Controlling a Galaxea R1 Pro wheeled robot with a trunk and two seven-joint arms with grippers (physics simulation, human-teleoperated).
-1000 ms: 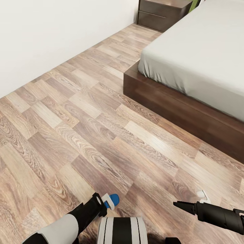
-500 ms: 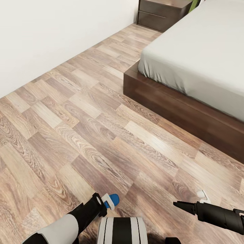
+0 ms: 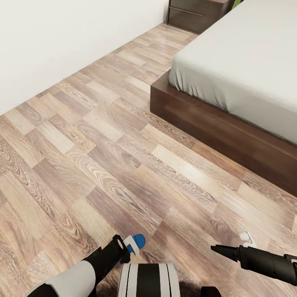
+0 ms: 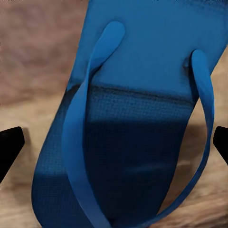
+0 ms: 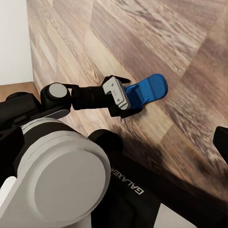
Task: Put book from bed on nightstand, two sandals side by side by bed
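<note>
We have sandal (image 3: 138,241) under open left gripper (image 3: 128,246) for the bedside | bed (image 3: 247,70) at 1 o'clock | right gripper (image 3: 218,248) empty, opening unclear

So the count: one bright blue flat flip-flop sandal (image 4: 128,128), one low dark-brown wooden platform bed (image 3: 214,123) with a light-grey mattress, one dark-brown drawer nightstand (image 3: 194,16) (mostly cut off up top), and our two black grippers, left gripper (image 3: 128,247) and right gripper (image 3: 218,250).
</note>
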